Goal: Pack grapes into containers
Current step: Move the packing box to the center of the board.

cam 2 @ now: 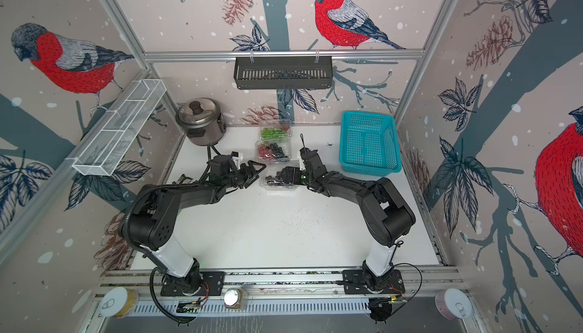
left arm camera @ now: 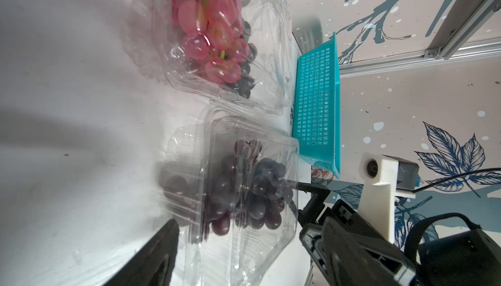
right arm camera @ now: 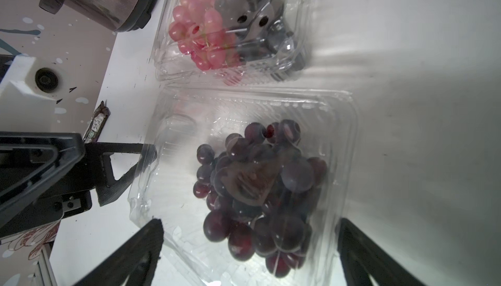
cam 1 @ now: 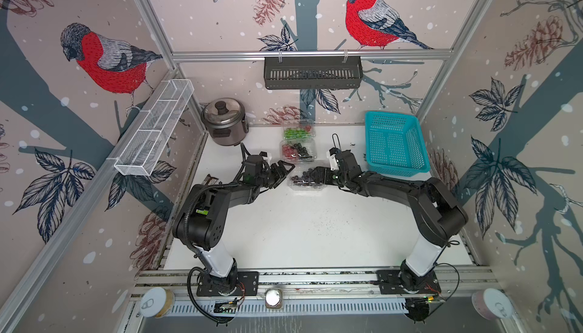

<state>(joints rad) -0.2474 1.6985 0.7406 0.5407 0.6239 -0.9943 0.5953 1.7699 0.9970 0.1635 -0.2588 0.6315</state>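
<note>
- The white table [cam 1: 299,227] carries everything, and dark specks dot its middle.
- A turquoise basket [cam 1: 396,145] sits in the far right corner. Its long axis runs from the far edge toward the near edge, slightly skewed.
- A steel cooker [cam 1: 224,121] stands in the far left corner with its lid on.
- Three clear boxes form a row from the middle of the far edge toward the table's centre. Each is just beside the next, and each has its long axis across the table, left to right.
- The far box [cam 1: 312,124] stands at the far edge. It holds green grapes [cam 1: 293,133], with a few red ones at its right end.
- The middle box [cam 1: 314,158] holds red grapes [cam 1: 287,150] at its left end and dark grapes [cam 1: 302,150] at its right end. Its lid is down.
- The near box [right arm camera: 349,141] is closest to the centre and turned a little out of line. Its lid lies over a heap of dark purple grapes [right arm camera: 257,184]. I cannot tell whether the lid is snapped shut.
- The right claw [right arm camera: 249,222] hangs over the near box, reaching in from the right. It is released, with jaws spread wide and nothing held. The purple heap shows between its fingers [right arm camera: 360,254].
- The left claw [cam 1: 285,176] is just beside the near box's left end. It is released too, with jaws apart and nothing between them. One finger reaches the box's rim, and I cannot tell whether it touches.
</note>
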